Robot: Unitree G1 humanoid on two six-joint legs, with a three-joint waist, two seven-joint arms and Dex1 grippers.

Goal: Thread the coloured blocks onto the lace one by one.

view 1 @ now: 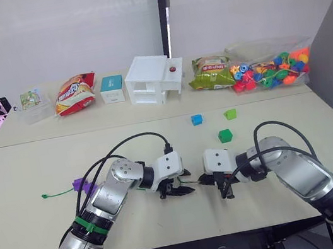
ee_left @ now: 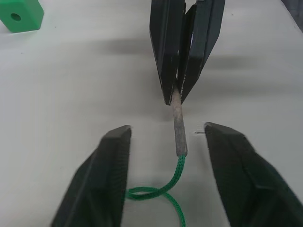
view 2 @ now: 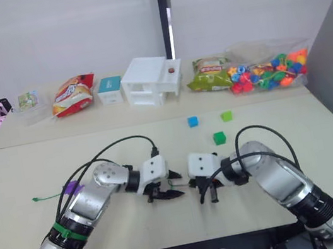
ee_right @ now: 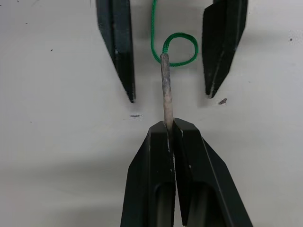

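Head views: the left gripper (view 1: 179,190) and right gripper (view 1: 223,186) meet tip to tip at the near middle of the worktop (view 1: 22,180). A blue block (view 1: 196,119), light green block (view 1: 230,114) and dark green block (view 1: 224,135) lie apart beyond them; a purple block (view 1: 82,186) sits by the left arm on the lace (view 1: 60,193).

Left wrist view: the left fingers (ee_left: 106,179) are spread either side of the lace's stiff tip (ee_left: 178,127), not touching it.

Right wrist view: the right fingers (ee_right: 158,165) are pressed together, pinching the tip's end; the cord loops behind.
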